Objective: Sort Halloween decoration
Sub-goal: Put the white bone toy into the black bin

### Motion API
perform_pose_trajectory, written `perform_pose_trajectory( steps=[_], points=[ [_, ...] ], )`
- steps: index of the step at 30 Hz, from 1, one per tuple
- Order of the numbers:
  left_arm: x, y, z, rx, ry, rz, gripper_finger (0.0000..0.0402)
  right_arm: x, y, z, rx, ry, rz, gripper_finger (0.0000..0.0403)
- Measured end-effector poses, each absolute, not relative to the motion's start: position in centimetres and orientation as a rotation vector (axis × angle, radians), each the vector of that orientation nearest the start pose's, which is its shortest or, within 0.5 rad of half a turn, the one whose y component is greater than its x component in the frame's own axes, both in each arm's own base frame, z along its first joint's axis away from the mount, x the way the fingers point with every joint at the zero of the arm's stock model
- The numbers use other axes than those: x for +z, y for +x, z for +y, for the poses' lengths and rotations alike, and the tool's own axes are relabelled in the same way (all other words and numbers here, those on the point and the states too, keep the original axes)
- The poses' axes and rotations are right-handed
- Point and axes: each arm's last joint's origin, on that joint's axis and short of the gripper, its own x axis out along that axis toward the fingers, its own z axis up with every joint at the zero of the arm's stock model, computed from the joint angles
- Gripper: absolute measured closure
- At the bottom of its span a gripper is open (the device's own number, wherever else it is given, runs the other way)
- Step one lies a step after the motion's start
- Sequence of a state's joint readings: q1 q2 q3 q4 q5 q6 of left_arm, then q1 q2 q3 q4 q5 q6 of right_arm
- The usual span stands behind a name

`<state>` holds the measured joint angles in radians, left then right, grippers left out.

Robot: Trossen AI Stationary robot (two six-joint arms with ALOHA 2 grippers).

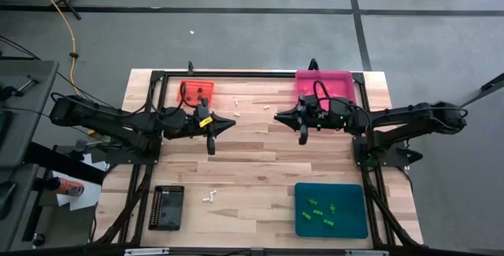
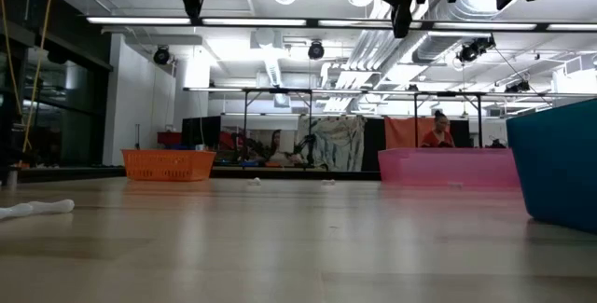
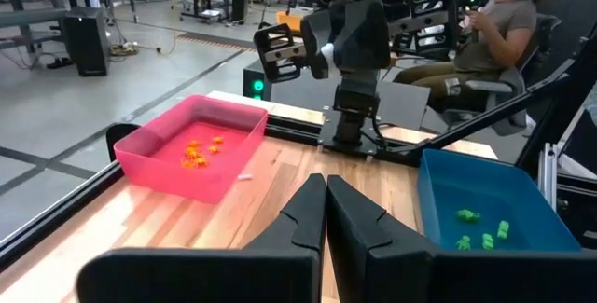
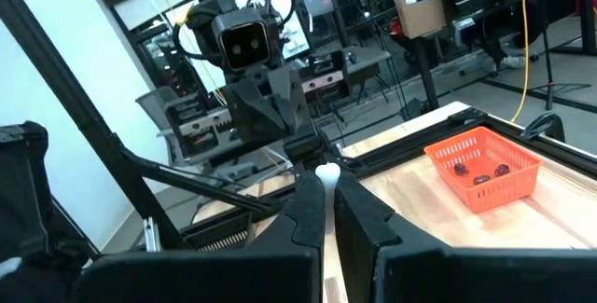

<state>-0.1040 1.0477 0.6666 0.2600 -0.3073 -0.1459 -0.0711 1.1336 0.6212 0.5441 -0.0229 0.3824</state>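
Two robot arms hover over a wooden table with four sorting trays.

From above, the left gripper [image 1: 233, 122] and right gripper [image 1: 276, 116] face each other at mid-table, fingers pressed together, the left empty, the right holding a white trinket. Green trinkets [image 1: 322, 213] lie in the teal tray [image 1: 354, 224]; white trinkets [image 1: 210, 196] lie loose beside the black tray [image 1: 167, 207]. The left wrist view shows orange trinkets [image 3: 196, 152] in the pink tray [image 3: 149, 163]. The right wrist view shows dark trinkets [image 4: 480, 172] in the orange basket [image 4: 522, 182].
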Motion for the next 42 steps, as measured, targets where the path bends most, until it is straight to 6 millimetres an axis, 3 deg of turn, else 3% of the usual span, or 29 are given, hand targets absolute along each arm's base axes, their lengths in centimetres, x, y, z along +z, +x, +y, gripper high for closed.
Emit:
perform_pose_trajectory(
  steps=[10,14,19,30,36,42],
  points=[
    [28.5,23.2,-1.5,0.212,-0.117,0.105,0.0401,27.8,24.7,-1.7,-0.041,0.381,-0.045,0.0398],
    [28.5,23.2,-1.4,0.259,-0.044,0.109,0.0401,26.9,25.9,-1.4,-0.027,0.365,0.032,0.0398],
    [29.1,23.0,-1.0,0.375,0.009,0.065,0.0399,26.2,30.1,0.1,0.062,0.247,0.136,0.0398],
    [31.0,21.9,-0.7,0.472,0.03,-0.055,0.0399,21.8,41.8,3.7,0.278,0.086,0.271,0.0398],
    [31.4,21.7,-0.6,0.482,-0.057,-0.108,0.0398,19.4,46.5,6.4,0.358,0.065,0.276,0.0398],
    [31.4,21.7,-0.7,0.48,-0.061,-0.11,0.0398,18.5,50.3,10.0,0.418,0.079,0.228,0.0398]
  ],
)
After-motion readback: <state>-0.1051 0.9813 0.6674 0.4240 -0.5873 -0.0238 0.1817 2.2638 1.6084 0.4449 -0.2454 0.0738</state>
